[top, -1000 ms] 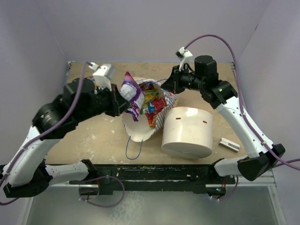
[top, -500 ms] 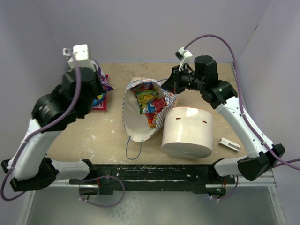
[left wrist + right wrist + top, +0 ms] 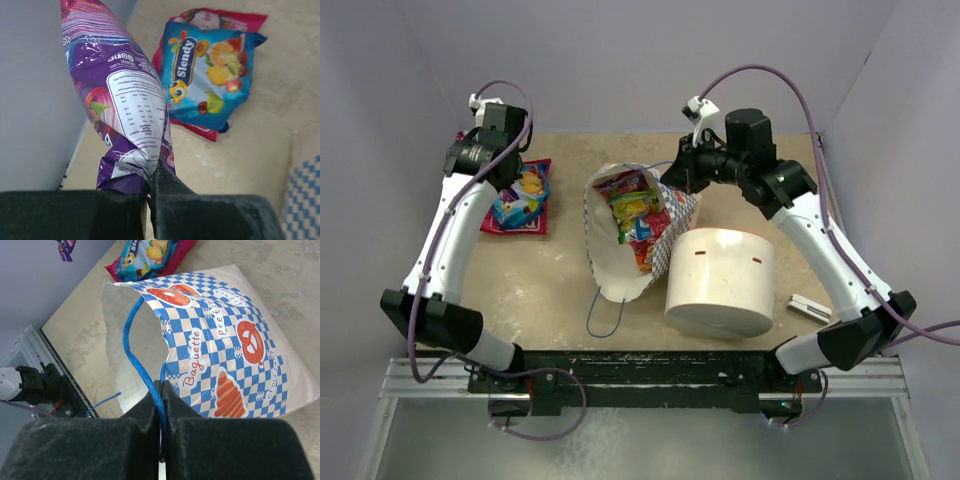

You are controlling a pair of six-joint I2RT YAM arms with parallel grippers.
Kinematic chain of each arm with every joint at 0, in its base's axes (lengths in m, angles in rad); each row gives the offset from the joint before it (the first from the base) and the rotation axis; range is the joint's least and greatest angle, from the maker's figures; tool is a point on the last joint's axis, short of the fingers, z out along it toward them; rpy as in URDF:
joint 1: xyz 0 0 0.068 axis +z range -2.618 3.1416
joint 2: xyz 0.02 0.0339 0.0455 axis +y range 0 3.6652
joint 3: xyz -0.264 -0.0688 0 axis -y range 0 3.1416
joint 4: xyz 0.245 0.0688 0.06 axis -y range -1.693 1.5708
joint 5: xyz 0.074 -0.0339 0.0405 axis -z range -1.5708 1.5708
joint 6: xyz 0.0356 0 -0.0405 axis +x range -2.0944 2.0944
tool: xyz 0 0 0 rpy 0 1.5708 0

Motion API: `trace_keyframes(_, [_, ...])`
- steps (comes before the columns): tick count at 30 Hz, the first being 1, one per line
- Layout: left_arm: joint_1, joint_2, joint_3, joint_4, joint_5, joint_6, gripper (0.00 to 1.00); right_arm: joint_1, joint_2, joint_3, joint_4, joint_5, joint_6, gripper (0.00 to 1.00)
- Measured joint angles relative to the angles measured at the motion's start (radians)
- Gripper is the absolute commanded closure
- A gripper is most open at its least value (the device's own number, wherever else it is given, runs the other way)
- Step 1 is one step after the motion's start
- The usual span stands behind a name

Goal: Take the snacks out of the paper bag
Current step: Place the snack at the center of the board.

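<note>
The left gripper (image 3: 150, 200) squeezes a shiny, crinkly purple packet (image 3: 125, 100) right beside the wall (image 3: 35, 100). Past it, a blue packet (image 3: 210, 75) lies on a red packet (image 3: 245, 21). The right gripper (image 3: 161, 430) pinches the thin blue cord (image 3: 126, 340) of the checkered paper bag (image 3: 225, 355), which lies open with bright snacks (image 3: 638, 215) inside.

Blue-and-white checkered paper bag (image 3: 225, 365), purple packet (image 3: 125, 115), blue packet (image 3: 205, 75), red packet (image 3: 240, 22).

Left hand (image 3: 152, 187) and right hand (image 3: 161, 395) are each clamped tight.
</note>
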Motion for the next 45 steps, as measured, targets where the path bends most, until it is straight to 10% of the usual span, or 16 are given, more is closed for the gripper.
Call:
trace_keyframes(28, [0.071, 0.716, 0.218, 0.117, -0.028, 0.377, 0.99, 0.0, 0.011, 0.008, -0.045, -0.025, -0.046, 1.0])
trace_keyframes(45, [0.068, 0.693, 0.165, 0.151, 0.209, 0.294, 0.45, 0.0, 0.011, 0.002, -0.045, -0.039, -0.044, 1.0])
